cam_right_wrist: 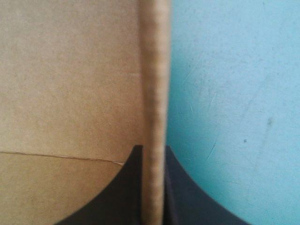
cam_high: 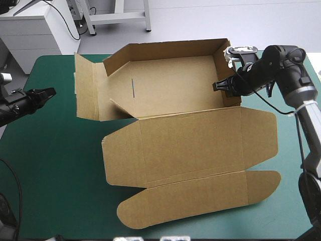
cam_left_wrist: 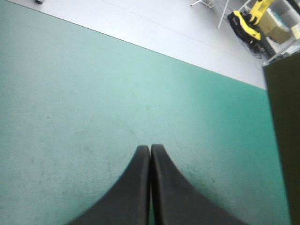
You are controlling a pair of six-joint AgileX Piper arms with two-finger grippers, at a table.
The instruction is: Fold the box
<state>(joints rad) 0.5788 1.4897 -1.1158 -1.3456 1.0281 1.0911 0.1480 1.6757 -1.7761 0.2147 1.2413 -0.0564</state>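
The brown box [cam_high: 190, 135] lies in the middle of the teal-green table, its back and right walls raised and its lid and front flaps flat toward the near edge. A left side flap [cam_high: 88, 85] stands partly up. My right gripper [cam_high: 223, 85] grips the raised right wall [cam_right_wrist: 154, 108] from above, the board's edge running between its black fingers [cam_right_wrist: 129, 187]. My left gripper [cam_high: 49, 93] hovers at the table's left edge, shut and holding nothing, well left of the box. In the left wrist view its fingers [cam_left_wrist: 140, 187] meet over bare cover, with a dark edge of the box [cam_left_wrist: 283, 140] to one side.
Bare teal-green cover [cam_high: 55, 165] lies to the left of the box and along the near edge. The table's right edge [cam_high: 313, 75] runs close behind my right arm. White furniture [cam_high: 35, 30] stands beyond the far left corner.
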